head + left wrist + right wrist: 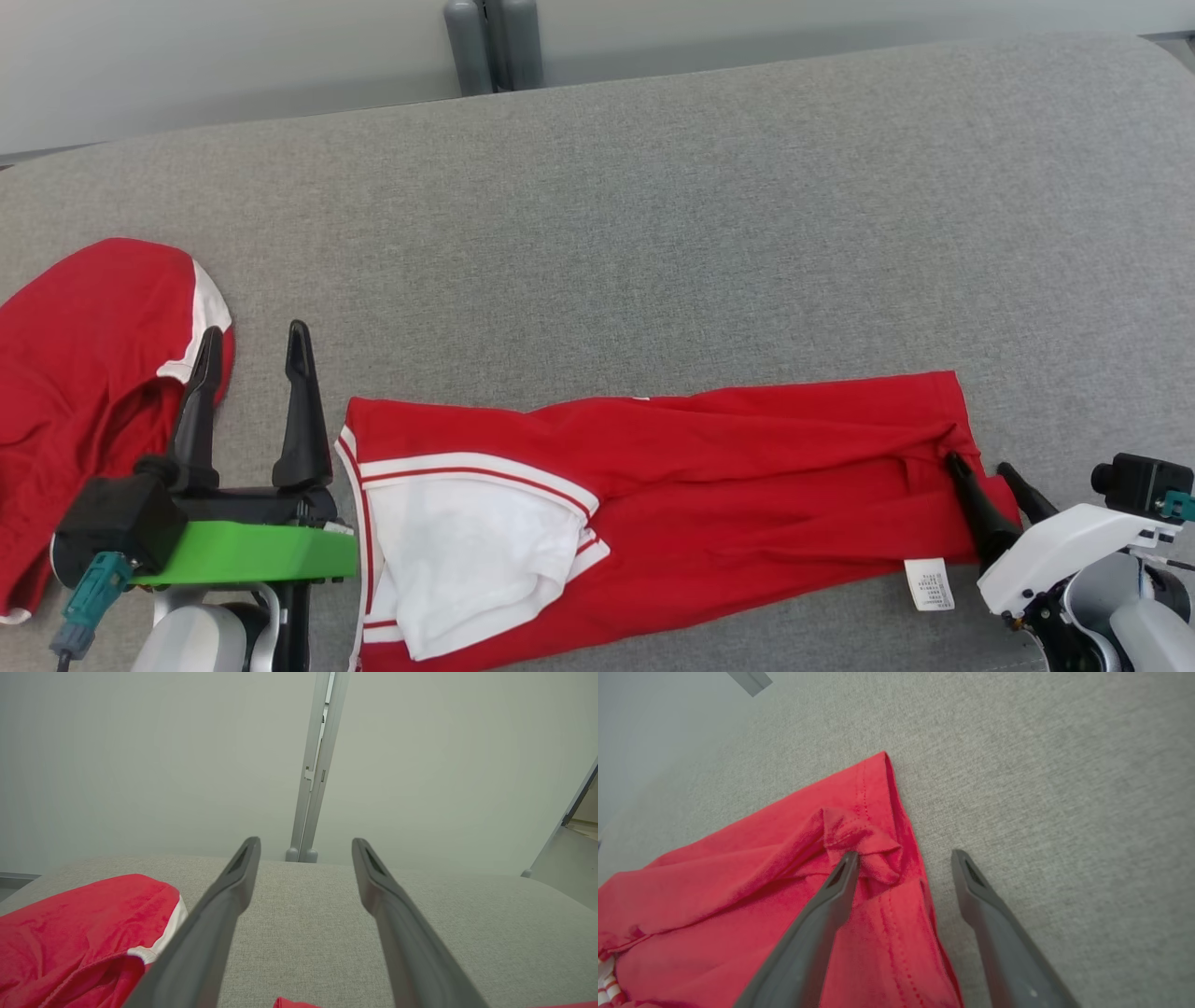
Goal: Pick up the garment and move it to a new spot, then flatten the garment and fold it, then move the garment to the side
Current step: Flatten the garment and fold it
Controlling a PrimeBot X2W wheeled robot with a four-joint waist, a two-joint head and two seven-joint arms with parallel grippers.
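Note:
The garment (709, 485) is a red shirt with white sleeve and striped trim, folded into a long band across the near side of the grey padded surface (653, 215). My right gripper (982, 467) is open at the band's right end. In the right wrist view the right gripper (906, 855) straddles the hem of the garment (738, 882), one finger over a bunched fold (861, 842), the other over the bare grey surface. My left gripper (252, 341) stands open just left of the collar end, holding nothing. The left gripper (306, 842) points at the back wall.
A second red and white garment (84, 373) lies bunched at the far left, beside my left fingers, and appears as the second garment (84, 933) in the left wrist view. A white label (929, 583) sticks out near the right hem. Grey poles (493, 42) stand behind the surface.

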